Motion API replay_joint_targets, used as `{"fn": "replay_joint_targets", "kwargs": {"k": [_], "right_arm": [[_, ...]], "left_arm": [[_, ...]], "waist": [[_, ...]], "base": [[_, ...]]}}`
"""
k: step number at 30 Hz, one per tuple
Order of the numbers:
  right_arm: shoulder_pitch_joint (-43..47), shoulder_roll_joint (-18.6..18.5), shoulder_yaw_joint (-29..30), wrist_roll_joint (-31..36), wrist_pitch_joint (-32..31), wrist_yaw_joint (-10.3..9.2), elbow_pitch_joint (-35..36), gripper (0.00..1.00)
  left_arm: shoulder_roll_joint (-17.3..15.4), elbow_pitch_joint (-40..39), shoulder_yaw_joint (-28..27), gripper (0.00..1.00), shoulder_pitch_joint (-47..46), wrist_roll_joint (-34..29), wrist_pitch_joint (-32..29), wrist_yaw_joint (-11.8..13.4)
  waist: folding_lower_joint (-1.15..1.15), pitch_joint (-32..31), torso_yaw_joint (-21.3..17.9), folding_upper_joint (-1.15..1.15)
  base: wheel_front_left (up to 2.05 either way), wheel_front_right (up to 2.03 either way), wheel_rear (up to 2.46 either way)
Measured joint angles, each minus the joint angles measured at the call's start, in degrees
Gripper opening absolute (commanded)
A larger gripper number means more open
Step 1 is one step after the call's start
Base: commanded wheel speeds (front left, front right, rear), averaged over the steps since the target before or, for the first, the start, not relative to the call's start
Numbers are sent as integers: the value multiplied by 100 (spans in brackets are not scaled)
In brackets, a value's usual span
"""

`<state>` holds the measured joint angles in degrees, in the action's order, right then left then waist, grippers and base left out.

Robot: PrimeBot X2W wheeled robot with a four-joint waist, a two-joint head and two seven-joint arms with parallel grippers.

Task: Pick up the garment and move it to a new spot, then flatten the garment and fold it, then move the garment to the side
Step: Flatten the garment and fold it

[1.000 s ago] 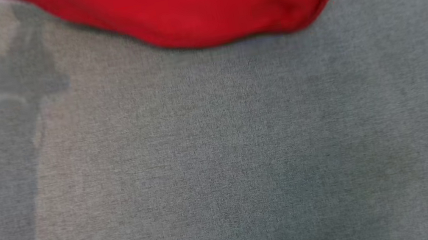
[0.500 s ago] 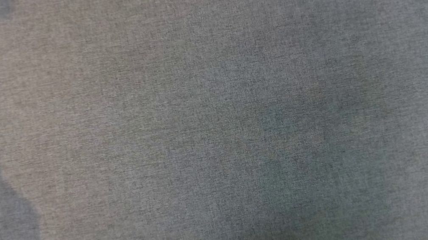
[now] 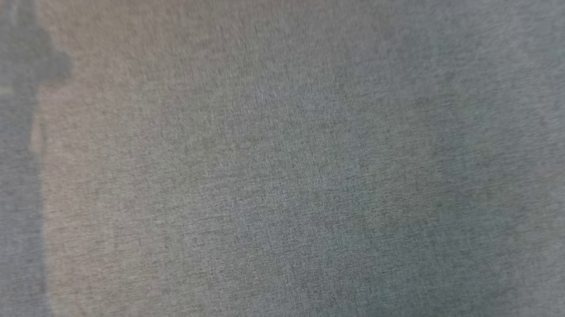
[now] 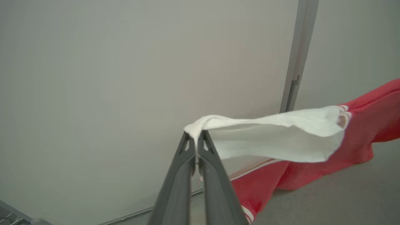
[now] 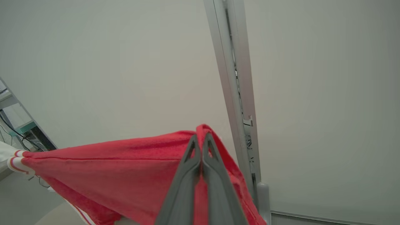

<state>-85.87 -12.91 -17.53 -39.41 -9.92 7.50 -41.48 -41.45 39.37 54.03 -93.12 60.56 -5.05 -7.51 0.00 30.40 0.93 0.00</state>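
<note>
Our left tool (image 4: 196,137) is clamped tight on a white fold of the red-and-white garment (image 4: 359,125), pinching the cloth right at the fingertips. Our right tool (image 5: 200,139), its jaws likewise pressed together, grips a red edge of the same garment, which stretches away from it toward a white-striped end (image 5: 18,161). Between the two tools the garment hangs raised in front of a pale wall (image 4: 125,78) and a grey upright post (image 4: 298,56). In the left wrist view its lower red part hangs above the grey table (image 4: 343,200), near the edge that runs along the wall. From the head we look down on the table's grey woven cover, blurred, with an arm-shaped shadow (image 3: 4,225) along its left side.
</note>
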Motion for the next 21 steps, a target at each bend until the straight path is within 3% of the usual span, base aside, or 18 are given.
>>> {"fn": "replay_joint_targets", "kwargs": {"k": [8,13,21], "right_arm": [[1446,-512,-800,-734,-419,0,148,0],[2549,-771,-1322,-1319,-813,0,511,0],[4187,-1296,-1859,-2048,-1293,0,1238,0]], "left_arm": [[-413,-641,998,0,1217,872,-676,0],[-851,-1368,1583,0,2079,1403,-1311,0],[-1495,-2510,1890,0,3490,1779,-2243,0]], "waist": [[0,-820,-46,0],[0,-1440,-101,0],[0,-2364,-165,0]], "base": [[0,0,0],[0,0,0],[0,0,0]]}}
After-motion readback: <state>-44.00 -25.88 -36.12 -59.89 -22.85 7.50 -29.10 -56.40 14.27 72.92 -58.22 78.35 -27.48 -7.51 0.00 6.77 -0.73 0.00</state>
